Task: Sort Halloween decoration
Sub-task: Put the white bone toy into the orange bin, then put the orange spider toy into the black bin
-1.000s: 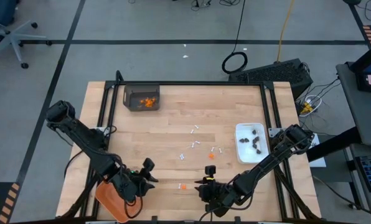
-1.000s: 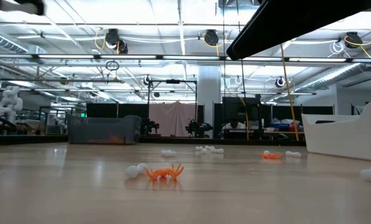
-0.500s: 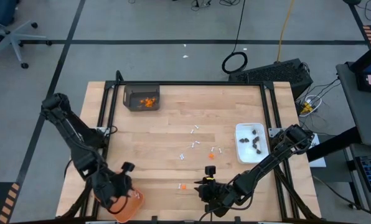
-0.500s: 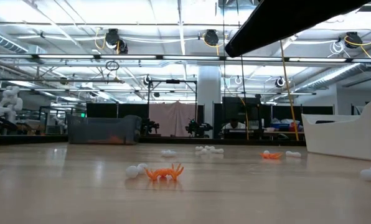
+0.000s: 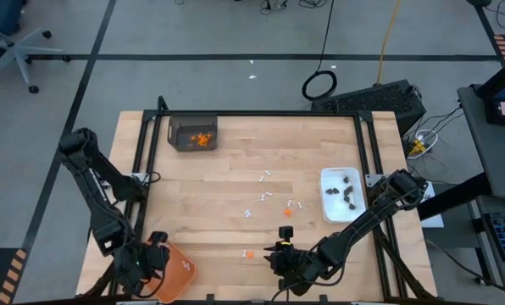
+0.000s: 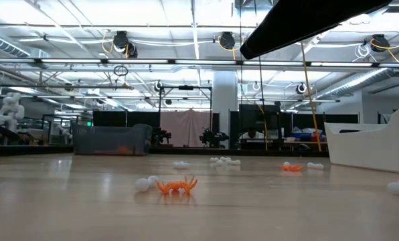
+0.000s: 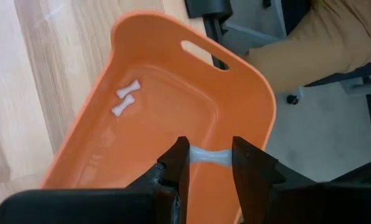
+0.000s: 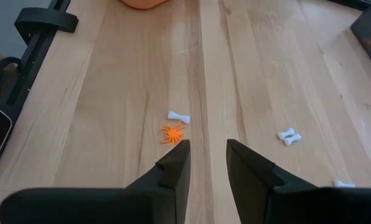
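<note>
My left gripper [image 7: 210,155] hangs over the orange tray [image 7: 248,93] at the table's near left corner [image 5: 178,271], shut on a small white stick [image 7: 210,157]. Two more white sticks [image 7: 126,98] lie on the tray's floor. My right gripper [image 8: 207,149] stands only slightly open near the front edge [image 5: 283,247], a little above the wood, with nothing between its fingers. An orange spider bit [image 8: 172,133] and a white stick [image 8: 178,116] lie on the table just ahead of it. More white sticks [image 5: 265,196] lie scattered mid-table. My left gripper pinches the white stick between its two fingertips, one finger on each end [image 7: 195,155], so the stick bridges the gap. The fingers slant downward over the tray. The stick is lifted clear, above the tray's floor.
A dark clear bin [image 5: 192,134] with orange bits stands at the far left. A white rectangular dish [image 5: 343,193] with dark bits stands at the right. In the low view the orange spider bit [image 6: 177,185] and white bits [image 6: 146,182] lie on bare wood.
My left gripper has swung from the near middle of the table toward the near left corner, rolling its wrist, and now hangs over the orange tray. My right arm has kept still.
</note>
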You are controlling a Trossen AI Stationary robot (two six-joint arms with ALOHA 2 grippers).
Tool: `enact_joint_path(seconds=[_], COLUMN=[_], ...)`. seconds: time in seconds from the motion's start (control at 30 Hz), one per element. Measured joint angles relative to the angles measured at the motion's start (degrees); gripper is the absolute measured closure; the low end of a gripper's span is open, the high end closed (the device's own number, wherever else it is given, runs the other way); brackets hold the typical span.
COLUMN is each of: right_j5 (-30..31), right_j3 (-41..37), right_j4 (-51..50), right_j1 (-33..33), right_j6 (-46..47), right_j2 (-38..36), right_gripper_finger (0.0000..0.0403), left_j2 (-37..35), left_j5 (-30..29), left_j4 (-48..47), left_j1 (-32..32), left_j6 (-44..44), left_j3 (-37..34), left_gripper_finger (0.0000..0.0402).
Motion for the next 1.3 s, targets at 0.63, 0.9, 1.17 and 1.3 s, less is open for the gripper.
enact_joint_path(seconds=[0.63, 0.9, 1.17, 1.3], right_j5=[0.0, 0.0, 0.0, 0.0], right_j3=[0.0, 0.0, 0.0, 0.0], right_j4=[0.0, 0.0, 0.0, 0.0], right_j1=[0.0, 0.0, 0.0, 0.0], right_j6=[-0.1, -0.8, -0.1, 0.2], right_j2=[0.0, 0.0, 0.0, 0.0], right_gripper_finger=[0.0315, 0.0315, 0.0315, 0.0315], left_j2=[6.0, 6.4, 6.4, 5.6], left_j5=[-3.2, -3.3, -3.2, 2.2], left_j4=[0.1, 0.0, -0.2, -3.1], left_j1=[-1.6, -1.5, -1.2, 1.5], left_j6=[-3.6, -7.4, -10.0, -9.6], left_j3=[0.0, 0.0, 0.6, 3.8], left_gripper_finger=[0.0292, 0.0263, 0.0235, 0.0234])
